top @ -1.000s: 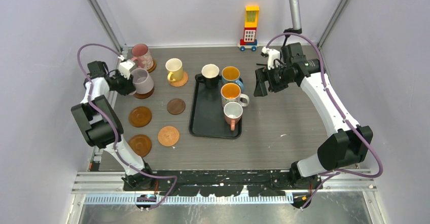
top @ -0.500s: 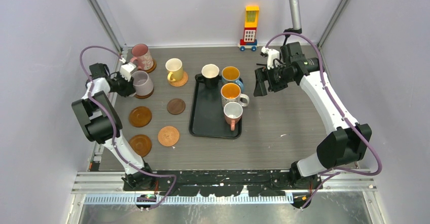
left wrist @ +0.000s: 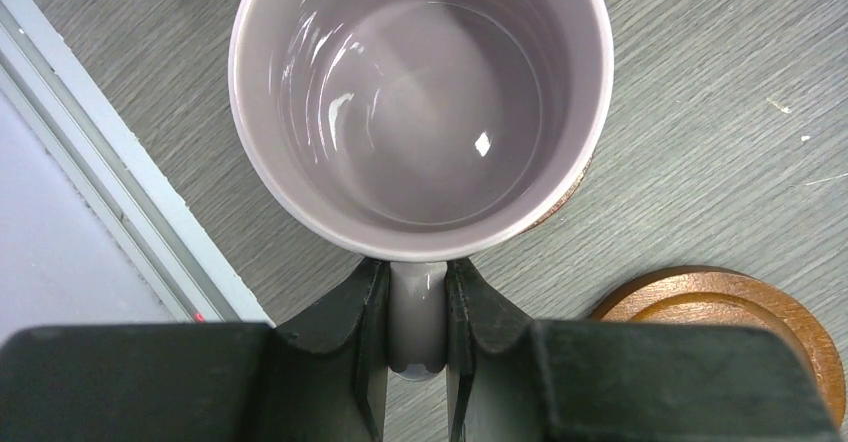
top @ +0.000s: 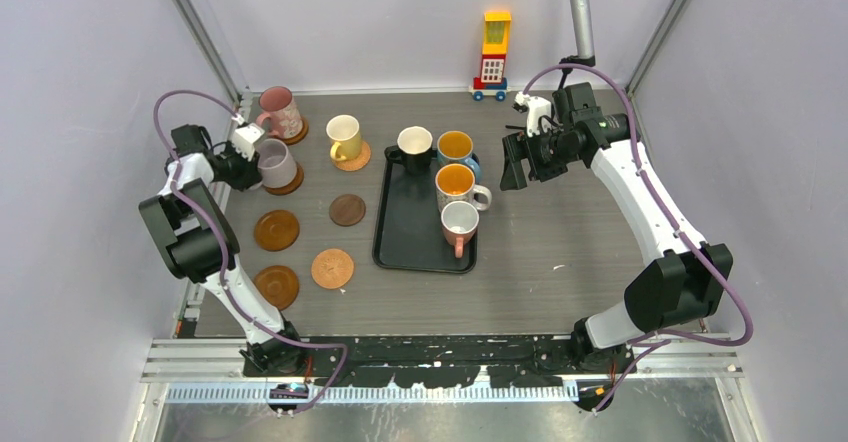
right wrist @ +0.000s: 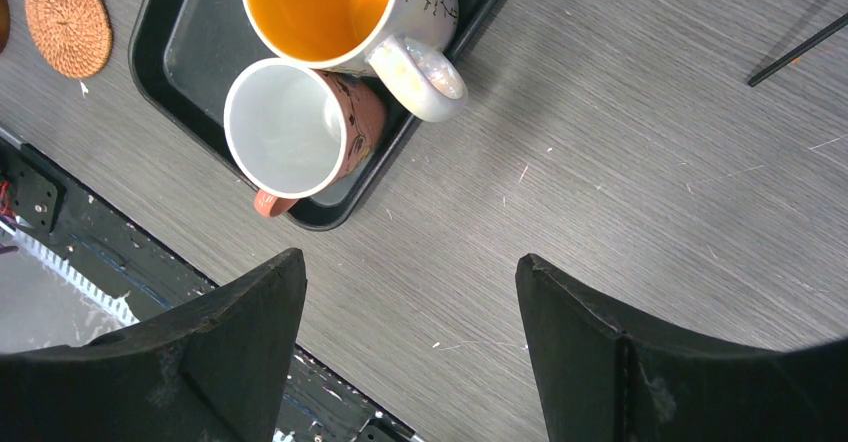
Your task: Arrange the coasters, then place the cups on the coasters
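Black rectangular tray (top: 405,232) at frame centre is carrying four ceramic mugs (top: 459,220) that I am judging as left to move. Four round wooden coasters (top: 277,230) are lying bare left of it. At upper left, a pink mug (top: 280,112) and a pale yellow mug (top: 344,137) are sitting on coasters. A lilac mug (left wrist: 420,92) is sitting over its brown coaster (left wrist: 572,187), the left gripper (left wrist: 417,282) clamping its handle. The right gripper (right wrist: 410,292) is hanging right of the tray, jaws apart.

Passable right of the black tray (top: 400,247), over bare tabletop (top: 560,232). Crowded on the tray by four mugs (top: 455,182) (standing close together). Tight at far left between lilac mug (top: 277,165), pink mug (top: 280,112) and side wall (top: 100,112). Low and flat over the bare coasters (top: 277,230) nearer the front.
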`<state>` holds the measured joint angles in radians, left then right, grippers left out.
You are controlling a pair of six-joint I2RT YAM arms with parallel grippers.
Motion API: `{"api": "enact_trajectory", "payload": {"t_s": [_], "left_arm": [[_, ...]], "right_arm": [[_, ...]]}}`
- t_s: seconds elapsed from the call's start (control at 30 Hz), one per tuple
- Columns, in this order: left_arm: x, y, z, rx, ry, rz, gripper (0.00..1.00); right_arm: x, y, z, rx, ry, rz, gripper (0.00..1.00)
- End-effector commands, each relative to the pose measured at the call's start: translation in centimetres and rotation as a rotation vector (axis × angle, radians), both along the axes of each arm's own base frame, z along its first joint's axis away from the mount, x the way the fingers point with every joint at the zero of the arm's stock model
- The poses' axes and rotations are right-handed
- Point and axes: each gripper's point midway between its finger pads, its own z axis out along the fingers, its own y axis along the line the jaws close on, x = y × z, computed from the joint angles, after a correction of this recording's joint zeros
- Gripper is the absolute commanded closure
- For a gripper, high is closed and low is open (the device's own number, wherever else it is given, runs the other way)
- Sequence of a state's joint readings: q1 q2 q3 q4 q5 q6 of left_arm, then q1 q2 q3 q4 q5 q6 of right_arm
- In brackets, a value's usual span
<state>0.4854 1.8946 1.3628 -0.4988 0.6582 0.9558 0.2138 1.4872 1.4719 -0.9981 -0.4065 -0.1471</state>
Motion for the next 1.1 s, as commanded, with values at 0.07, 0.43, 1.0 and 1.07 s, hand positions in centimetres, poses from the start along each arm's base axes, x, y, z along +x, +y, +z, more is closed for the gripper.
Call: {"api": "enact_trajectory", "payload": {"t_s": [0.07, 0.43, 1.0, 1.07], "left_arm": [[1.9, 0.2, 3.6, 0.030, -0.138, -0.067, 1.00], [0.6, -0.6, 2.9, 0.016, -0.113, -0.085, 1.00], [-0.2, 0.1, 2.5, 0.025, -0.059, -0.066, 0.94], [-0.3, 0.2, 2.4, 0.028, -0.047, -0.060, 0.76]], "right_arm": [[0.4, 0.2, 1.7, 0.023, -0.048, -0.001, 0.19], [0.1, 0.2, 1.6, 0.025, -0.045, 0.001, 0.19], [-0.1, 0.1, 1.7, 0.023, -0.050, 0.005, 0.19], [-0.1, 0.1, 1.6, 0.024, -0.048, 0.005, 0.19]]}}
